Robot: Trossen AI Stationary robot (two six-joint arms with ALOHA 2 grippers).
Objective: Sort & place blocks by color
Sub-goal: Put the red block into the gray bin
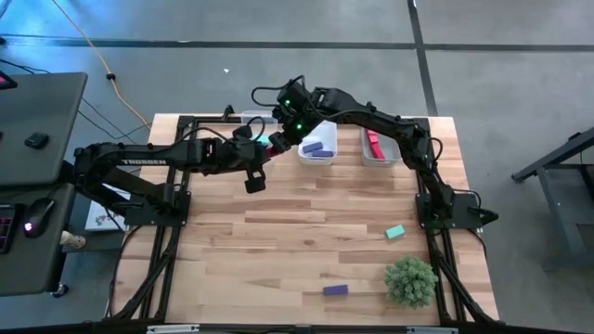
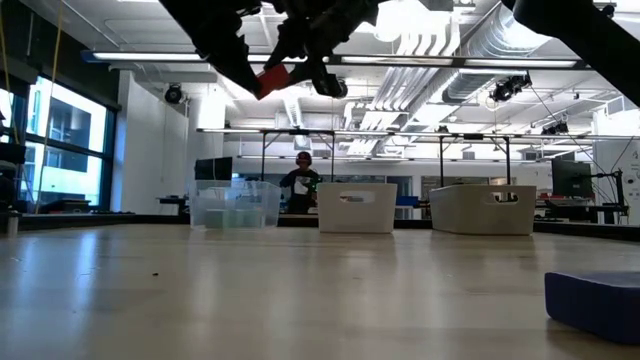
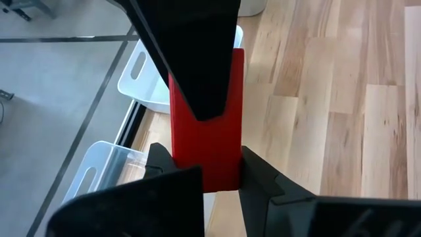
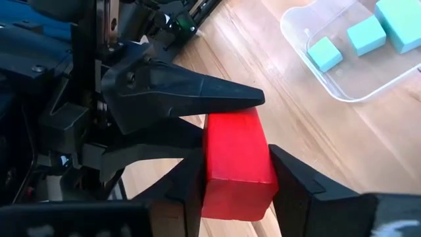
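Observation:
A red block hangs in the air over the table's far part, between both grippers. My left gripper comes from the table's left and is shut on one end of it. My right gripper reaches across from the right and has its fingers against the other end. In the low view the red block shows tilted, high above the tabletop. A teal block and a purple block lie flat on the table at the near right. My left gripper pinches the red block's end between its two fingers, on two opposite sides, slanting down from the table's left. The block stands out beyond the fingers, clear of the table. My right gripper pinches the block's other end between its two fingers, on the other pair of sides, crosswise to my left gripper's fingers. It slants down from the table's right. The block is clear of the table.
Along the far edge stand a clear bin with teal cubes, a white bin with purple blocks and a bin with red blocks. A fuzzy green plant ball sits near right. The table's middle is bare wood.

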